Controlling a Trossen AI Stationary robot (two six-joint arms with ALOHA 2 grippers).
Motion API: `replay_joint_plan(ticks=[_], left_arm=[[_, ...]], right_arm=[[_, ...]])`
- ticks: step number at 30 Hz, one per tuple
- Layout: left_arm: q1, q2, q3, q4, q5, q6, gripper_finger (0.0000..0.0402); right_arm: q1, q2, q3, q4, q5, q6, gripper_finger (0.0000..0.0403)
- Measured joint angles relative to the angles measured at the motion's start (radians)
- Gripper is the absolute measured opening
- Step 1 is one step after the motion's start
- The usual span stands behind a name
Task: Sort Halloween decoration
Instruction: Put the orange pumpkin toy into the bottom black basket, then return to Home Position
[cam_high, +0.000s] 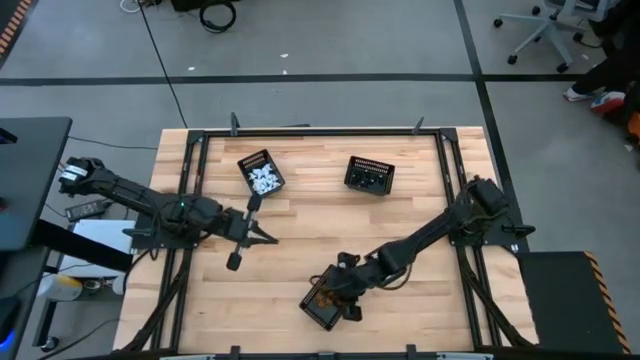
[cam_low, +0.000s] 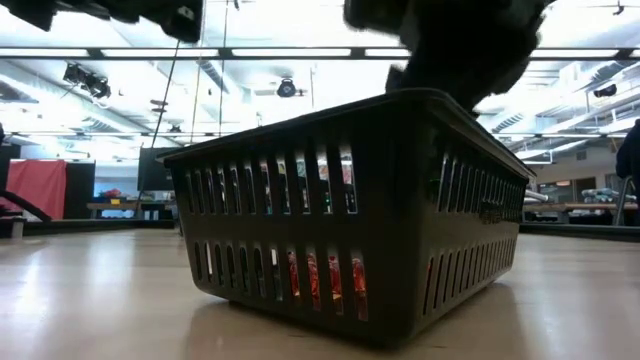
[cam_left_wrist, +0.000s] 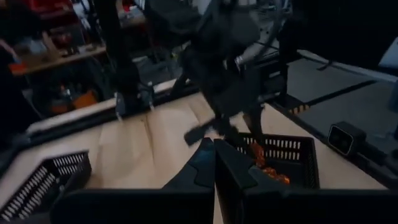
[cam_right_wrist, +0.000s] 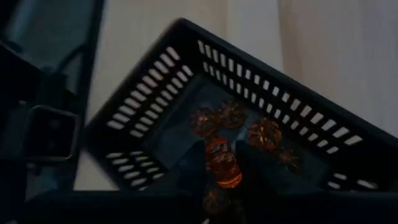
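Note:
A black mesh basket (cam_high: 316, 312) near the table's front edge holds several orange trinkets (cam_right_wrist: 264, 134); they also show through its slots in the low view (cam_low: 322, 280). My right gripper (cam_high: 332, 290) reaches down into this basket, shut on one orange trinket (cam_right_wrist: 222, 167). A second basket (cam_high: 261, 174) at the far left holds white trinkets. A third basket (cam_high: 369, 175) at the far middle holds dark ones. My left gripper (cam_high: 268, 238) hovers left of centre, shut and empty, pointing toward the right arm (cam_left_wrist: 224, 68). My right gripper pinches the orange trinket (cam_right_wrist: 224, 177) between its two fingers, coming from above and pointing down into the basket's opening. The trinket sits over the other orange trinkets on the basket's floor; whether it touches them I cannot tell.
A black frame (cam_high: 320, 131) runs around the wooden table's edges. Bare wood lies between the three baskets in the table's middle. The orange basket (cam_low: 350, 200) stands close before the low camera and blocks most of that view.

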Motion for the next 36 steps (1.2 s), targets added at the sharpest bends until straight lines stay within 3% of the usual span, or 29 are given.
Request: replay_joint_plan(ticks=[5, 9, 19, 23, 30, 36], left_arm=[[-0.089, 0.0, 0.031, -0.008, -0.115, 0.093, 0.0007], [-0.144, 0.0, 0.041, -0.001, -0.185, 0.156, 0.0007], [-0.218, -0.001, 0.041, 0.007, -0.272, 0.156, 0.0007], [-0.217, -0.016, 0.041, 0.004, -0.331, 0.001, 0.0007], [-0.152, -0.164, 0.04, -0.09, -0.334, -0.025, 0.0006], [-0.055, -0.351, 0.04, -0.255, -0.296, -0.065, 0.0002]], right_arm=[[-0.012, 0.066, 0.05, -0.07, -0.001, 0.065, 0.009], [-0.019, 0.072, 0.054, -0.079, -0.029, 0.127, 0.0123], [-0.021, 0.03, 0.054, -0.078, -0.063, 0.218, 0.0191], [-0.03, -0.042, 0.054, -0.09, -0.046, 0.252, 0.0191], [-0.057, -0.212, 0.039, -0.188, 0.065, 0.208, 0.0178], [-0.135, -0.438, -0.161, 0.008, 0.063, 0.2, 0.0158]])
